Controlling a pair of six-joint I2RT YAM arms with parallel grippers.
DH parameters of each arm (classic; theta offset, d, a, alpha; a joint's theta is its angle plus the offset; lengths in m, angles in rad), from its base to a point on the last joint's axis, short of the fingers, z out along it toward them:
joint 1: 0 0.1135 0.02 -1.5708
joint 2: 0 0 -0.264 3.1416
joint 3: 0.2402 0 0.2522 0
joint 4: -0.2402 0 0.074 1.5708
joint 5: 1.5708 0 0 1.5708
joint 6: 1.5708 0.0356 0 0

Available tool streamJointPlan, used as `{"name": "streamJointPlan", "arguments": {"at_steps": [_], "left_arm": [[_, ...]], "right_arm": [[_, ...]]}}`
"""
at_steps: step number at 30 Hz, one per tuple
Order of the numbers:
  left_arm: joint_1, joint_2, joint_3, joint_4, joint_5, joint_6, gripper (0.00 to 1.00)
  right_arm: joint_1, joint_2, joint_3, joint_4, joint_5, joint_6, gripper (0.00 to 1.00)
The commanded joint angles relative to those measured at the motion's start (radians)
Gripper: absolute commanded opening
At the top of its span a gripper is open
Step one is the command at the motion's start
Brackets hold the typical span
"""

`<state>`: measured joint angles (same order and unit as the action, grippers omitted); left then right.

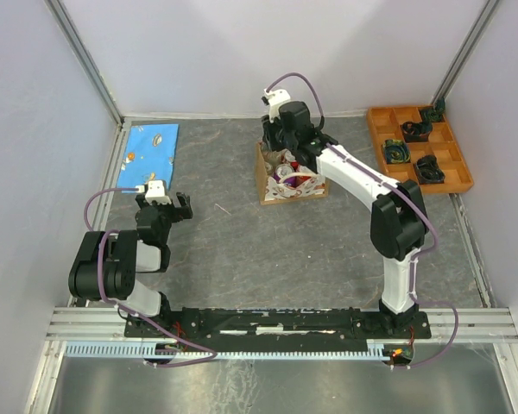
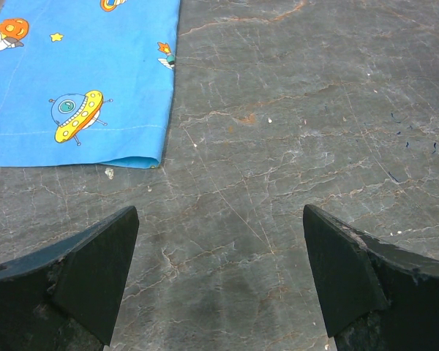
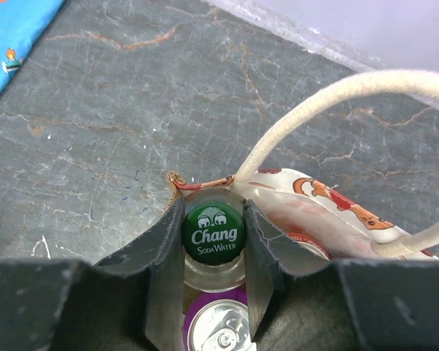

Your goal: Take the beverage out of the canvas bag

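Pinching the bottle (image 3: pixel 213 235) just below its green cap, the right gripper (image 3: pixel 213 216) sits above the bag (image 1: pixel 268 188), which stands at twelve o'clock on the table.

Risks on lift:
- The smooth glass neck may slip through the pads.
- The handle (image 3: pixel 329 99) at two o'clock may snag and drag the bag.
- The can (image 3: pixel 218 333) at six o'clock may tip.

Left gripper (image 2: pixel 219 248) is spread and idle.

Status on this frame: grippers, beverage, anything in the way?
Right gripper shut on green-capped bottle, bottle inside canvas bag. Left gripper open above table, holding nothing. Cream handle arcs beside bottle; purple can next to it.
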<state>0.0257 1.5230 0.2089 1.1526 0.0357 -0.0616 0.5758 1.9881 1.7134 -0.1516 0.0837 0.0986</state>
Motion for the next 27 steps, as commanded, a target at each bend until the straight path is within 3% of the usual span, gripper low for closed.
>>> {"name": "streamJointPlan", "arguments": {"at_steps": [1,10,20,27], "left_arm": [[-0.002,-0.005,0.021,0.033,-0.002,0.042,0.99],[-0.004,-0.005,0.023,0.03,-0.004,0.042,0.99],[-0.006,-0.006,0.023,0.029,-0.007,0.043,0.99],[-0.006,-0.006,0.023,0.029,-0.008,0.043,0.99]], "right_arm": [[-0.002,-0.216,0.059,0.255,0.03,-0.052,0.0],[-0.002,-0.493,-0.157,0.436,0.18,-0.188,0.0],[-0.012,-0.664,-0.368,0.571,0.533,-0.419,0.0],[-0.1,-0.739,-0.585,0.499,0.598,-0.241,0.0]]}}
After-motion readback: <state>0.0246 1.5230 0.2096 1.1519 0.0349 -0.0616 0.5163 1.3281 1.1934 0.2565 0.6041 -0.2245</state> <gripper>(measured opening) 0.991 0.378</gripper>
